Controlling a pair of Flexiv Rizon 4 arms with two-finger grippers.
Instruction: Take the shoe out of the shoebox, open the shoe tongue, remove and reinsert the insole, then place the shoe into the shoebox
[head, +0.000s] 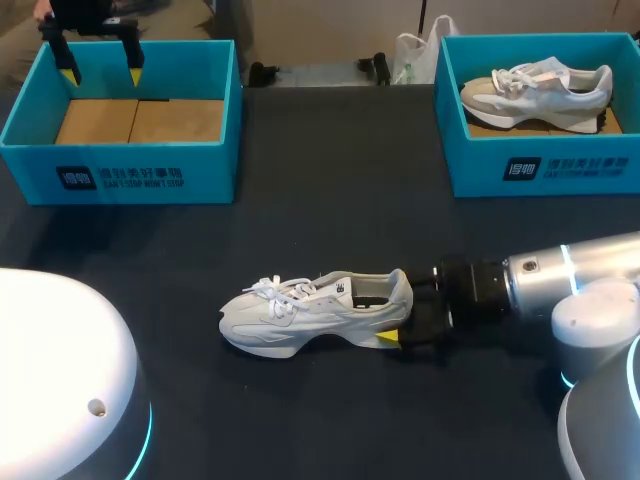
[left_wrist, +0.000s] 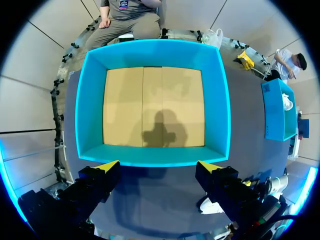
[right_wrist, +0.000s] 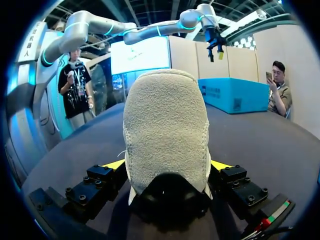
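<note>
While the shoe (head: 315, 312) lies on its sole at mid-table (head: 330, 190), long axis across, toe to my left and heel to my right, the right gripper (head: 398, 318) sits at that heel. Its yellow tips flank it and, as far as the wrist view shows, do not clasp it. The left gripper (head: 101, 72) hangs spread and empty over the left shoebox (head: 120, 175), well apart.
</note>
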